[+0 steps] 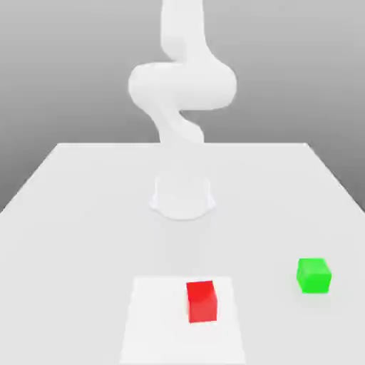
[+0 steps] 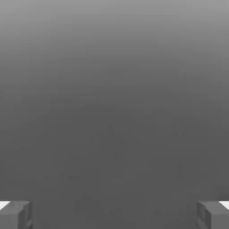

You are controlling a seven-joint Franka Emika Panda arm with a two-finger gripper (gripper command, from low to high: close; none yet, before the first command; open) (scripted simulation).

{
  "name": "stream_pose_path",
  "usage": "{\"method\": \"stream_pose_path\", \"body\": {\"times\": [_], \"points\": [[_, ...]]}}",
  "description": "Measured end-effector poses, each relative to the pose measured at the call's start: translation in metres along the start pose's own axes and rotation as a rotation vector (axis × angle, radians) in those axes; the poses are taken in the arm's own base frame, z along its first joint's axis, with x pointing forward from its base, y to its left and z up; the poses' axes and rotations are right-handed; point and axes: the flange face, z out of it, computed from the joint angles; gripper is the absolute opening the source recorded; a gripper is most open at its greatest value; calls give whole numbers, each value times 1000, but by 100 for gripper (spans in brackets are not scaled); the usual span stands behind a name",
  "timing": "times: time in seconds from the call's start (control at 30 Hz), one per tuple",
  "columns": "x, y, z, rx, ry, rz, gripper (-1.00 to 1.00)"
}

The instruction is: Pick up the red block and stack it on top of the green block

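The red block [image 1: 202,301] is a small bright cube resting on a lighter square patch [image 1: 153,321] near the table's front. The green block [image 1: 314,275], a cube of about the same size, sits apart from it toward the exterior view's right. In the hand view my gripper [image 2: 114,214] is open: two grey fingertips [image 2: 15,214] stand far apart with nothing between them, against a plain grey background. Neither block is near the fingers there.
The white arm [image 1: 182,85] rises from its round base [image 1: 182,196] at the middle of the white table [image 1: 78,214] and bends upward out of the picture. Behind the table lies a plain grey backdrop.
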Motion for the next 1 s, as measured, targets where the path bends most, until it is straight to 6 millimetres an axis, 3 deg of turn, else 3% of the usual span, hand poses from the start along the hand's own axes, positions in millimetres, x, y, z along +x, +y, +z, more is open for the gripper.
{"method": "stream_pose_path", "body": {"times": [0.1,0.23,0.47,0.67,0.87,0.9,1.0], "points": [[-17,11,78,-74,-87,-15,0],[-50,35,165,-166,-194,-35,0],[-133,103,285,-332,-374,-73,0],[-215,176,348,-468,-514,-110,0],[-248,211,394,-484,-529,-111,0],[-251,214,398,-484,-529,-111,-100],[-251,214,398,-484,-529,-112,-100]]}}
